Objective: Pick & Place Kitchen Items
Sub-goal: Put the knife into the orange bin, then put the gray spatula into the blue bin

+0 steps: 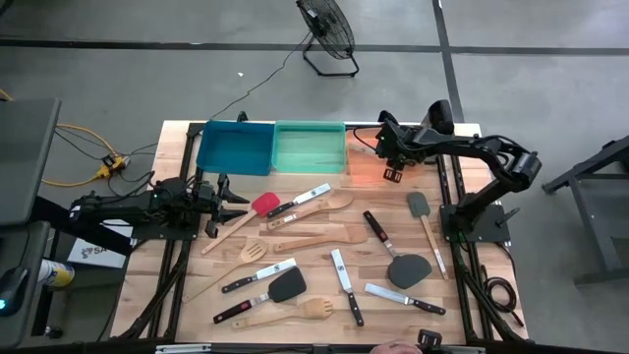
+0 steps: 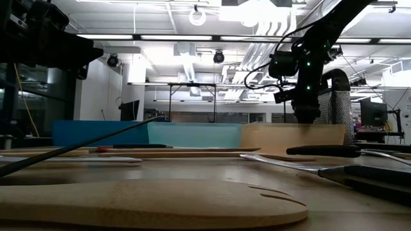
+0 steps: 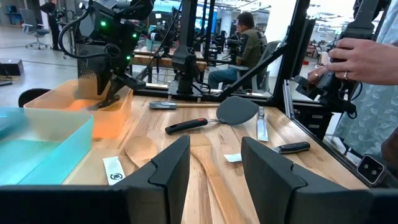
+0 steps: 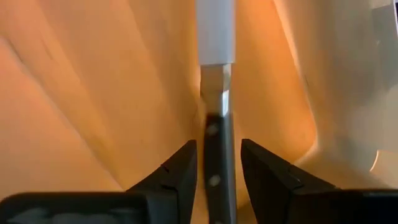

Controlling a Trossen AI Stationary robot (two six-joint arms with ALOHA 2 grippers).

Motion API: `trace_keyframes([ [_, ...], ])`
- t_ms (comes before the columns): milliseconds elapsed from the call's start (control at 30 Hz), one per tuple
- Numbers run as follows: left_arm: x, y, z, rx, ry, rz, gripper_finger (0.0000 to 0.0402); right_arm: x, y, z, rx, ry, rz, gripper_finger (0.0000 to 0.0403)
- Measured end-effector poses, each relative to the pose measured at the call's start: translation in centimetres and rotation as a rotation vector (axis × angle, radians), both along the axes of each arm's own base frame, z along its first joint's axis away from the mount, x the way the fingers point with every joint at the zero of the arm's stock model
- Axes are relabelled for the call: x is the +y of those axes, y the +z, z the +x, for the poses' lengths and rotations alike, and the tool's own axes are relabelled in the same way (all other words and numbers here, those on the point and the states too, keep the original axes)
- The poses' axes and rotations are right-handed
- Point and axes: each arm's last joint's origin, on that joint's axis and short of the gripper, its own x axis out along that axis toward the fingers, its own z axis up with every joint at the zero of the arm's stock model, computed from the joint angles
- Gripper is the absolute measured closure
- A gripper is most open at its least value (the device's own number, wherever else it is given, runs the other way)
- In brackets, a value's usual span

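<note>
My right gripper (image 4: 217, 163) hangs tipped down inside the orange bin (image 1: 364, 169) at the table's far right, open. A black-handled knife (image 4: 216, 149) stands between its fingers with a thin gap on either side, its pale blade (image 4: 216, 31) pointing into the bin; the knife looks blurred. My left gripper (image 3: 214, 163) waits open and level at the table's left edge (image 1: 232, 200), holding nothing. Many kitchen items lie flat on the wooden table (image 1: 177, 295): a red-headed spatula (image 1: 263, 204), wooden spoons (image 1: 319, 205), knives (image 1: 344, 285) and black turners (image 1: 408, 267).
A blue bin (image 1: 236, 146) and a green bin (image 1: 310, 147) stand side by side at the far edge, left of the orange bin. Beyond the table's near edge a person's hand (image 3: 360, 56) holds a device; another person (image 3: 249, 43) sits farther off. A fan (image 1: 329, 29) stands on the floor.
</note>
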Motion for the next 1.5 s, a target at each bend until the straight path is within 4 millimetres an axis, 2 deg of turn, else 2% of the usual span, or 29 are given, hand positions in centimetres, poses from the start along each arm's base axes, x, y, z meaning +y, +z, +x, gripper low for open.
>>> trace_keyframes([
  [267,0.0,0.0,0.0,0.0,0.0,0.0,0.0258,0.0,0.0,0.0,0.001,0.0,0.0,0.0257],
  [400,0.0,0.0,0.0,0.0,0.0,0.0,0.0258,0.1,0.8,-0.1,-0.053,-0.05,-0.02,0.025],
  [533,0.0,0.0,0.0,0.0,0.0,0.0,0.0258,0.3,1.9,-0.3,-0.154,-0.167,-0.026,0.0247],
  [700,0.0,0.0,0.0,0.0,0.0,0.0,0.0258,1.0,3.1,-0.7,-0.302,-0.427,-0.002,0.0246],
  [933,0.0,0.0,0.0,0.0,0.0,0.0,0.0258,2.8,4.1,-1.1,-0.424,-0.639,0.172,0.0246],
  [1267,0.0,0.0,0.0,0.0,0.0,0.0,0.0258,6.0,4.0,-1.6,-0.312,-0.759,0.348,0.0246],
  [1500,0.0,0.0,0.0,0.0,0.0,0.0,0.0258,8.7,3.8,-1.9,-0.144,-0.737,0.4,0.0246],
])
